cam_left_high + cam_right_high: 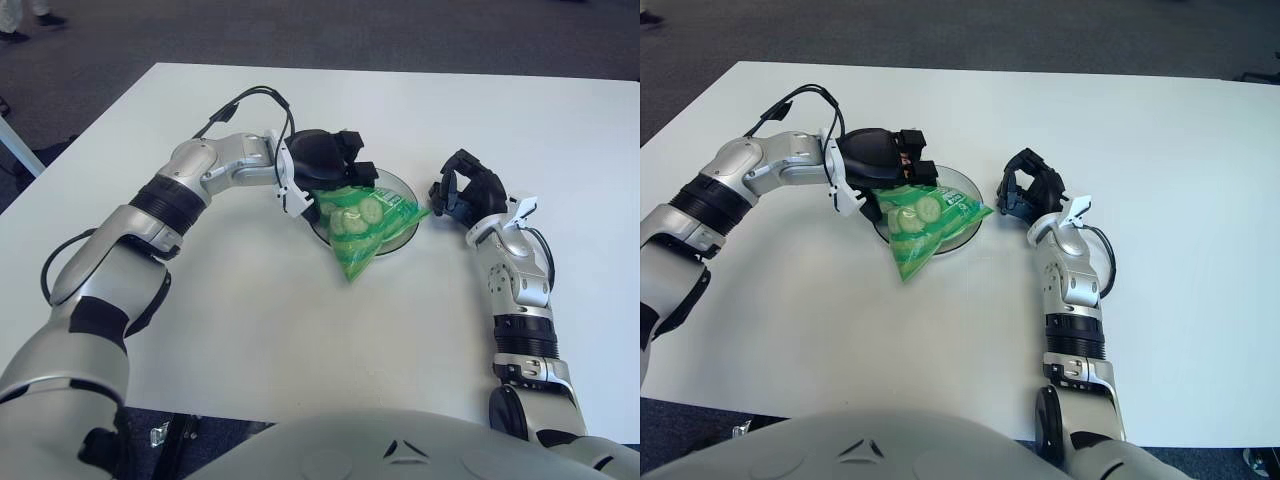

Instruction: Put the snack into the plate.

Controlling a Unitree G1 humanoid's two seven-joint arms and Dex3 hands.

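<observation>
A green snack bag (362, 218) with pale round pieces lies across a dark round plate (402, 232) at the table's middle. The bag's lower corner hangs over the plate's near rim onto the table. My left hand (345, 170) is at the plate's far left edge, with its fingers closed on the bag's upper left edge. My right hand (462, 190) rests just right of the plate, fingers curled and holding nothing.
The white table (250, 330) spreads wide around the plate. Its far edge and left edge border dark floor. A black cable (240, 105) loops above my left forearm.
</observation>
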